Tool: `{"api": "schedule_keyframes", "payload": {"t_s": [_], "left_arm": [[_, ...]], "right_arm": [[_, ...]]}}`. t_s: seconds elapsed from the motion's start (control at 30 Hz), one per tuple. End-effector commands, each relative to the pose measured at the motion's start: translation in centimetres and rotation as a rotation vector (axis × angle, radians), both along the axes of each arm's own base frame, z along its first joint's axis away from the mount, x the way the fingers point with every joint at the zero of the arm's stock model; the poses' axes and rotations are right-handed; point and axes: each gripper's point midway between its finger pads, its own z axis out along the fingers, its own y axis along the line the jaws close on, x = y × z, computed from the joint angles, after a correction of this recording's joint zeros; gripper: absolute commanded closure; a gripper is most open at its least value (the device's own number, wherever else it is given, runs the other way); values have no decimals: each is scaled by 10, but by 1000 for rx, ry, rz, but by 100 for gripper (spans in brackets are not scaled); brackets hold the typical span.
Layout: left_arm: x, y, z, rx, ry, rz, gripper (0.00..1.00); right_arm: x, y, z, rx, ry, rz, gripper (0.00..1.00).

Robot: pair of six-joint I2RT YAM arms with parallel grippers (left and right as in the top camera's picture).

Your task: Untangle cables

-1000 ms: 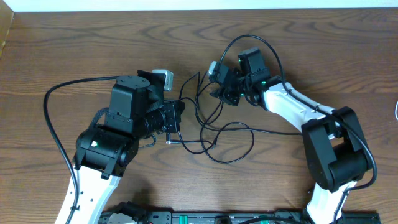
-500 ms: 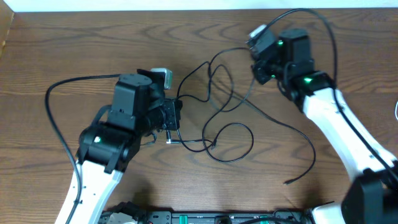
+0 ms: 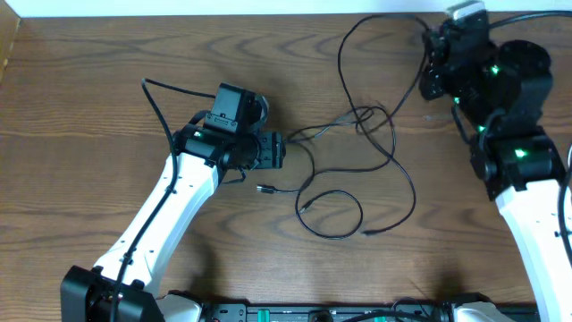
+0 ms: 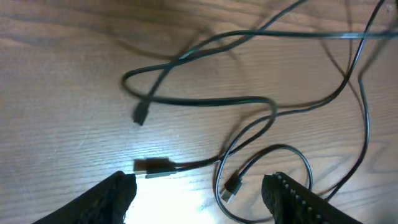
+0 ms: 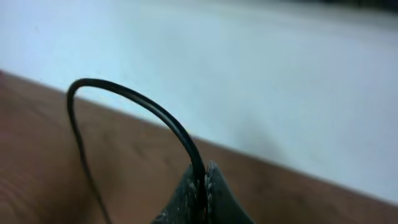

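Several thin black cables (image 3: 394,163) lie looped on the wooden table, crossing in a knot (image 3: 358,116) at mid-table. My left gripper (image 3: 286,151) is open beside the loops and holds nothing. In the left wrist view a plug (image 4: 152,167) lies on the wood just ahead of the left gripper (image 4: 199,184), with a smaller plug (image 4: 231,186) between the fingers (image 4: 292,196). My right gripper (image 3: 433,52) is raised at the far right, shut on one black cable (image 5: 137,102). That cable arcs up out of the right gripper (image 5: 203,182) and runs down to the knot.
The left arm's own thick black cable (image 3: 157,100) loops over the table behind its wrist. The table's far edge (image 3: 223,15) meets a white wall close to the right gripper. The arms' base rail (image 3: 313,313) runs along the near edge.
The left gripper has opened and let go of the plug, which now lies on the table. The right gripper has carried its cable up and to the far right, stretching the loops.
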Motion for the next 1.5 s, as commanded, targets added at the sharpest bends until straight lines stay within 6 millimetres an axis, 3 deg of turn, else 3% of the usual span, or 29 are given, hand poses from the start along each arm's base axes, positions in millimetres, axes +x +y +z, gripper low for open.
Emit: {"api": "schedule_keyframes", "payload": {"t_s": [0.0,0.07,0.13,0.17,0.23,0.33,0.43,0.47,0.57,0.67,0.73,0.77,0.8,0.9,1.07,1.2,1.27,1.4,1.47], "left_arm": [[0,1,0,2,-3,0,29],[-1,1,-1,3,0,1,29],[-1,1,-1,3,0,1,29],[-2,-2,0,-11,6,-7,29],[-3,-3,0,-18,8,-10,29],[-3,-3,0,-18,7,-11,29],[-3,-3,0,-18,8,-11,29],[-3,-3,0,-18,8,-10,29],[-5,-8,1,-46,19,-25,33],[-14,-25,5,-137,53,-77,35],[-17,-32,2,-136,66,-97,34],[-20,-38,1,-151,74,-117,27],[-26,-64,6,-227,76,-192,24],[-13,-98,23,-261,-78,-280,19],[-7,-121,32,-200,-182,-374,11],[9,-127,50,47,-166,-481,8],[10,-142,39,127,-171,-550,8],[-11,-178,-3,191,-158,-746,8],[-20,-193,-33,308,-177,-841,8]], "right_arm": [[-21,-1,59,121,-151,13,99],[-28,-11,98,182,-286,-8,99],[-30,-33,123,208,-382,-102,99],[-27,-55,126,211,-391,-212,99],[-22,-84,113,200,-349,-360,99],[-22,-146,62,126,-173,-675,99],[-44,-218,-6,33,59,-1040,99],[-56,-242,-40,0,183,-1158,99],[-76,-262,-98,-46,407,-1280,99],[-89,-270,-137,-93,571,-1321,99],[-96,-273,-151,-126,641,-1330,99],[-102,-276,-160,-130,686,-1347,99],[-107,-275,-169,-123,727,-1353,99],[-105,-252,-198,-55,869,-1220,99],[-105,-224,-214,22,977,-1066,99],[-105,-222,-215,14,986,-1051,99],[-105,-222,-215,7,988,-1045,99],[-105,-222,-215,8,985,-1045,99],[-105,-222,-215,8,985,-1045,99]]}}
